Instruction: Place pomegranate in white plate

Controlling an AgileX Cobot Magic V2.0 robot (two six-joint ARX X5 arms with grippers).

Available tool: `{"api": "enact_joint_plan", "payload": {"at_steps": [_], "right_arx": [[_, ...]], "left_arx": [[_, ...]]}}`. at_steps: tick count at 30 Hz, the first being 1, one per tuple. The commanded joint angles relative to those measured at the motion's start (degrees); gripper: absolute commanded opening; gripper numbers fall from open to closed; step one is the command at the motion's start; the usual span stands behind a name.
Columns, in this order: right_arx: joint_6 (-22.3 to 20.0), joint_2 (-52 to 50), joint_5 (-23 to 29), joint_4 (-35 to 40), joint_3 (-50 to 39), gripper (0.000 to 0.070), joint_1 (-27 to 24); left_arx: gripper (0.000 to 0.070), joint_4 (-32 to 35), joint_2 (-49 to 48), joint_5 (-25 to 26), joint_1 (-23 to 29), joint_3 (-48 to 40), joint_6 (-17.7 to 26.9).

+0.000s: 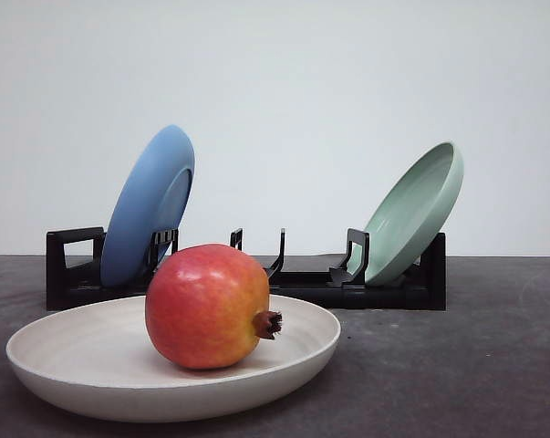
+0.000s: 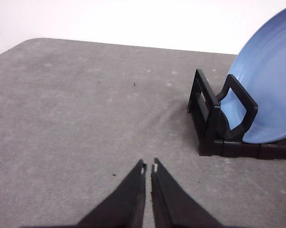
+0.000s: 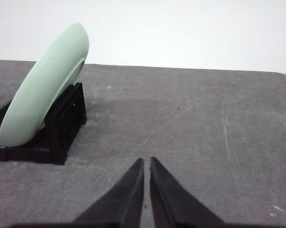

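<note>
The pomegranate [image 1: 208, 305], red fading to yellow-orange, lies inside the white plate [image 1: 65, 365] at the front of the table, its brown crown pointing right. In the left wrist view my left gripper [image 2: 148, 167] is shut with nothing between its black fingers, over bare grey table short of the rack's left end. In the right wrist view my right gripper [image 3: 146, 161] is shut and empty too, over bare table beside the rack's right end.
A black dish rack [image 1: 302, 278] stands behind the white plate. A blue plate [image 1: 149, 205] leans in its left end and a pale green plate [image 1: 416, 210] in its right end. Grey table surface [image 1: 475, 365] stretches to the right of the white plate.
</note>
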Motion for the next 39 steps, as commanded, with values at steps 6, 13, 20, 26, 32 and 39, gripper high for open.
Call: {"api": "enact_joint_plan", "payload": {"at_steps": [6, 13, 20, 26, 32, 39], "right_arx": [[0.6, 0.0, 0.0, 0.6, -0.2, 0.0021, -0.1], [0.6, 0.0, 0.0, 0.6, -0.2, 0.0021, -0.1], [0.6, 0.0, 0.0, 0.6, -0.2, 0.0021, -0.1], [0.6, 0.0, 0.0, 0.6, -0.2, 0.0021, -0.1], [0.6, 0.0, 0.0, 0.6, -0.2, 0.0021, -0.1], [0.6, 0.0, 0.0, 0.6, -0.2, 0.0021, -0.1]], "left_arx": [[0.0000, -0.2, -0.1, 0.0, 0.2, -0.5, 0.7], [0.0000, -0.2, -0.1, 0.0, 0.2, -0.5, 0.7], [0.0000, -0.2, 0.0, 0.0, 0.2, -0.5, 0.7], [0.0000, -0.2, -0.1, 0.0, 0.2, -0.5, 0.7], [0.0000, -0.2, 0.0, 0.0, 0.2, -0.5, 0.7], [0.0000, -0.2, -0.1, 0.0, 0.2, -0.5, 0.7]]}}
